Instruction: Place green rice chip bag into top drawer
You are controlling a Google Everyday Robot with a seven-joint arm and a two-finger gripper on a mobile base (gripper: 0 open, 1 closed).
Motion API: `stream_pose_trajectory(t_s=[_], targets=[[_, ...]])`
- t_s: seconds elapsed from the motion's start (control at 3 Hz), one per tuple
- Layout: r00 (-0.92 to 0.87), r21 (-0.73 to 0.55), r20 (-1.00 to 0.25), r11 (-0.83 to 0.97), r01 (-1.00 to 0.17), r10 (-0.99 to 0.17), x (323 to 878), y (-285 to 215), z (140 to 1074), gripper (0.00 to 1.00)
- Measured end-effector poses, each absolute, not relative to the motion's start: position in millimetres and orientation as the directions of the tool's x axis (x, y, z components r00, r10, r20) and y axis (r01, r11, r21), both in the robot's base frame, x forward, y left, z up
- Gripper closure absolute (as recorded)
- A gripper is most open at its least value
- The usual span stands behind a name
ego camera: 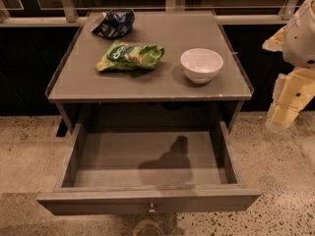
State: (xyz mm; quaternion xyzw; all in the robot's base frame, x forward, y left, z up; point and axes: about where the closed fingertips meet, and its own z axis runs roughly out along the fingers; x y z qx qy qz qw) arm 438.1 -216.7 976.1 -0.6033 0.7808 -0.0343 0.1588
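Observation:
The green rice chip bag [129, 56] lies flat on the grey cabinet top [147, 85], left of centre. The top drawer [147, 200] is pulled out wide below it, with a small round metal knob [151, 210] on its front panel; its inside floor [113, 156] holds nothing but a shadow. My gripper [284, 113] hangs off the right side of the cabinet, well above the drawer and well away from the bag. It holds nothing that I can see.
A white bowl [201, 64] stands on the cabinet top to the right of the green bag. A dark blue-black snack bag [114, 23] lies at the back left. A railing [69, 6] runs behind the cabinet. Speckled floor [275, 171] surrounds it.

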Motion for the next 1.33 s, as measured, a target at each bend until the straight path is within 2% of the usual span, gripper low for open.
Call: stream_pose_trajectory(t_s=[0.67, 1.33], targets=[[-0.212, -0.269, -0.222, 0.269, -0.925, -0.952, 444.1, -217.1, 981.0, 0.00], [-0.085, -0.395, -0.384, 0.247, -0.885, -0.919, 533.2, -218.1, 1008.1, 0.00]])
